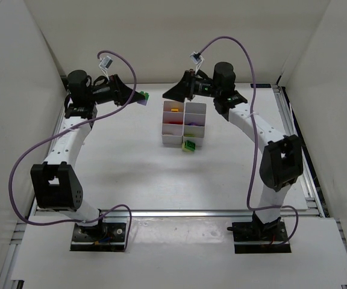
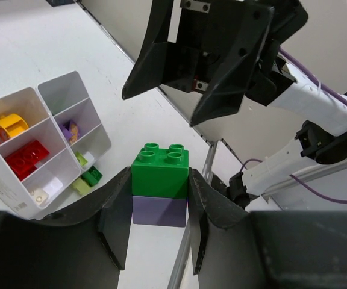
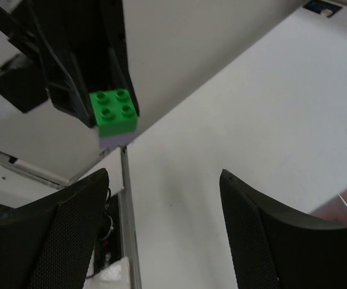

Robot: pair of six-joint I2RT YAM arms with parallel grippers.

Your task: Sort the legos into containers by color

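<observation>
Your left pincer is closed part-way on a two-brick stack, a green brick pressed onto a pale purple brick, with a finger flat against each side. It holds the stack in the air at the far left, well apart from the containers, with the studs turned toward your other arm. I read that as a presentation. Two colours locked together cannot share a cell, so they must be pulled apart first, and that takes both arms.

Your right pincer faces the stack from beyond the far side of the containers, its jaws wide with nothing between them. In its own camera the stack sits ahead, above and left of the gap, so I judge it is not lined up yet. Centre the green brick between the pads before you close, and grip the green alone so the purple one stays on the left side. Expect the bricks to let go with a jerk.

The sort looks partly done. A yellow piece, a red brick and a purple piece each lie in a separate cell. Small green pieces lie on the surface just beside the near wall of the containers, outside any cell
</observation>
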